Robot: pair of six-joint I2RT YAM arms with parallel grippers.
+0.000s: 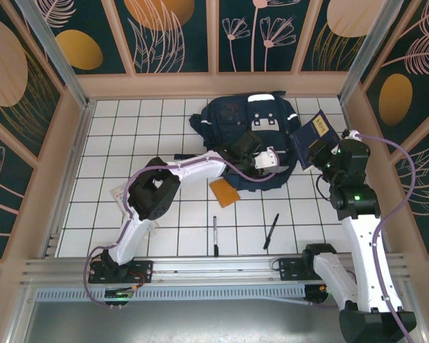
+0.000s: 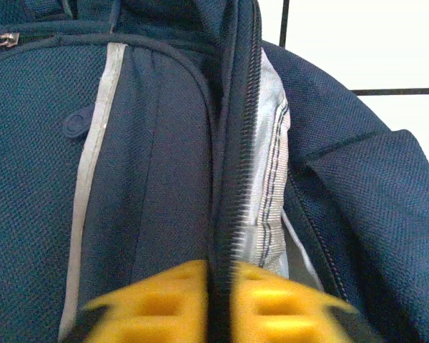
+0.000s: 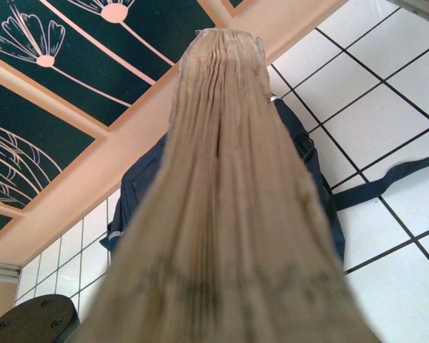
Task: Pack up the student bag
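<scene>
From above, the student bag [image 1: 236, 118] lies flat at the far middle of the white tiled table [image 1: 129, 143]. It is one lumpy navy fabric pack with white stripes and a pale buckle patch. The left gripper [image 1: 259, 158] reaches onto its near right side. The right gripper [image 1: 327, 151] hangs just right of the bag, clamped on one book [image 1: 314, 136] with a stiff blue cover. One flat orange pad [image 1: 225, 191] sits just beside the bag's near edge. Two slim black pens lie nearer the arms and well apart, one pen [image 1: 215, 236] pointing straight away and the other pen [image 1: 271, 231] slanted.

Through the left wrist camera, the bag [image 2: 28, 143] shows as coarse woven cloth with one grey reflective stripe [image 2: 93, 143]. A row of fine black zip teeth [image 2: 232, 179] runs up the middle, with shiny silver lining beside it. The left gripper [image 2: 218, 304] is pinched together on that zip edge, with its two blocky yellow fingers [image 2: 157, 304] pressing either side.

In the right wrist camera, the book [image 3: 222, 214] rises up the frame as a tan wedge of ribbed page edges. Behind it lies the dark bag [image 3: 139, 193], and one flat strap [image 3: 393, 182] trails across the tiles.
</scene>
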